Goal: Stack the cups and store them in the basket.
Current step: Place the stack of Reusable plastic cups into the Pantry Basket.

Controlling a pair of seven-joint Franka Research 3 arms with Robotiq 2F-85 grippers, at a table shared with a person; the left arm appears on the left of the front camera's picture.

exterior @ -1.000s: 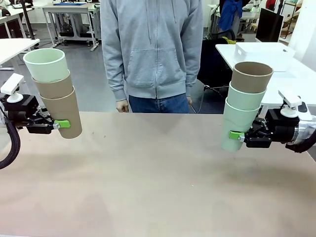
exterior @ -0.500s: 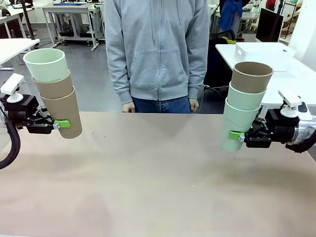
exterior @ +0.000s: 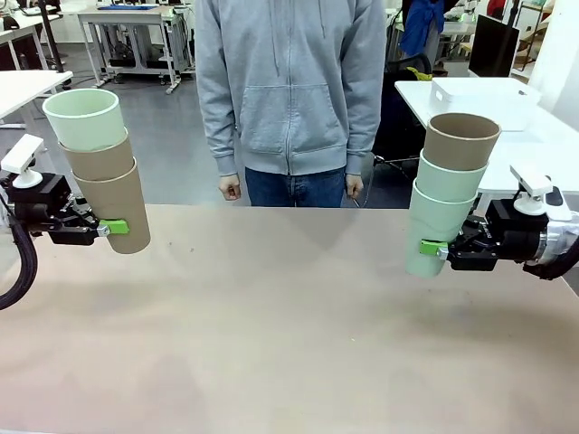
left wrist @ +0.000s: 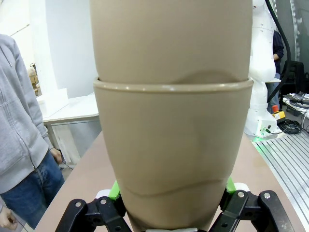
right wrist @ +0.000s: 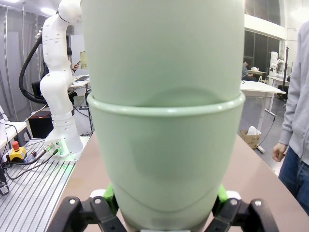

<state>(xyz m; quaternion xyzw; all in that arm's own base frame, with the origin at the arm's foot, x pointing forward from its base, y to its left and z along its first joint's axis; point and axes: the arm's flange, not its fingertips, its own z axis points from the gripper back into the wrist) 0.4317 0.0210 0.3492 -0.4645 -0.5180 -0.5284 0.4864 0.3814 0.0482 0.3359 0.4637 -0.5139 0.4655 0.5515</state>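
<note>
The left gripper [exterior: 116, 226] is clamped low on the left stack [exterior: 98, 158] of three cups, the right gripper [exterior: 431, 246] on the right stack [exterior: 452, 181], both above the table [exterior: 289, 316]. The cups seem light, stiff, smooth; tilted nested ones could slide out.

The counter [exterior: 289, 344] is wide and light brown, with a plain top. Behind it the floor [exterior: 167, 154] is grey and smooth. A white table [exterior: 552, 136] stands at the right, and the corner of another white table [exterior: 23, 86] pokes in at the left. Far back are more tables [exterior: 127, 16] on thin metal legs. A black screen [exterior: 493, 45] stands at the back right. One wall [left wrist: 63, 48] is white and bright. A lamp [right wrist: 47, 10] glows up high. Grey metal rails [right wrist: 29, 193] lie beside the counter, with a red button [right wrist: 14, 145] on a yellow box.
</note>
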